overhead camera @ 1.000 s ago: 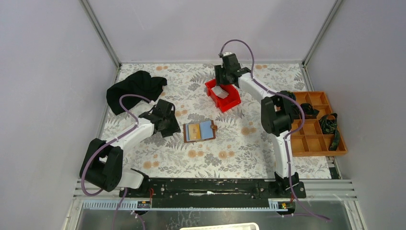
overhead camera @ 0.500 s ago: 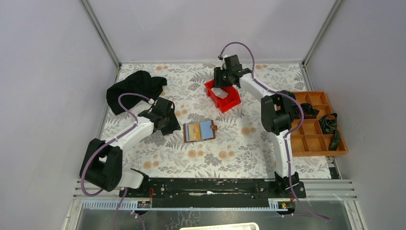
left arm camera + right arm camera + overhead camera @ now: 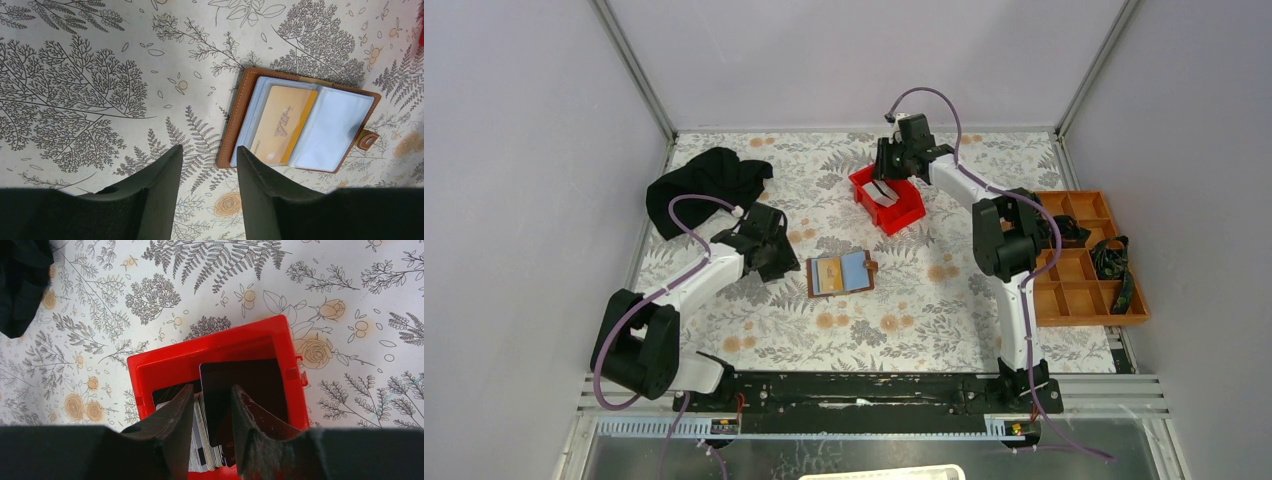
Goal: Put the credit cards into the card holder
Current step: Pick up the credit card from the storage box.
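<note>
The card holder [image 3: 842, 273] [image 3: 300, 125] lies open and flat on the floral cloth, with a gold card [image 3: 280, 125] in one clear pocket. My left gripper [image 3: 782, 260] [image 3: 210, 150] hovers just left of it, open and empty. The credit cards [image 3: 202, 440] stand as a stack on edge in a red bin [image 3: 914, 212] [image 3: 200, 347], with a dark card [image 3: 245, 385] leaning over them. My right gripper [image 3: 889, 185] [image 3: 212, 387] is down in the bin. Its jaws are partly closed astride the stack and the dark card's edge, and I see no firm grip.
A black cloth [image 3: 709, 180] [image 3: 20, 280] is bunched at the back left. At the right edge stands an orange compartment tray [image 3: 1084, 290] holding dark cables. Walls enclose the table on three sides.
The right gripper dropped further into the red bin and its jaws narrowed around the cards. The left arm and the card holder stayed put.
</note>
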You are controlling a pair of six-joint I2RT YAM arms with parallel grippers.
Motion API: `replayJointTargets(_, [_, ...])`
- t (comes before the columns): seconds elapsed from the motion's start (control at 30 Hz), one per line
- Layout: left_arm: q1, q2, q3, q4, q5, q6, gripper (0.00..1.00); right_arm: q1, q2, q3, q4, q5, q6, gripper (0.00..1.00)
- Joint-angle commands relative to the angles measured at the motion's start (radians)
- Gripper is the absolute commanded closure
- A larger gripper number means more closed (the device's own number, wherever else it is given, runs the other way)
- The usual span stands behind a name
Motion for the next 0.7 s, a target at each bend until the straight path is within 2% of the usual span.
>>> replayJointTargets(0.0, [0.008,-0.019,0.015,-0.005,-0.009,0.003,0.49,0.007,-0.052,-0.019,-0.048,-0.036,0.039,0.68])
replayJointTargets(0.3, [0.008,-0.015,0.000,0.016,0.010,-0.003,0.49,0.008,-0.080,-0.029,-0.059,-0.042,0.047,0.68])
replayJointTargets(0.67, [0.009,-0.006,-0.004,0.027,0.022,0.000,0.51,0.009,-0.090,-0.044,-0.065,-0.060,0.061,0.61])
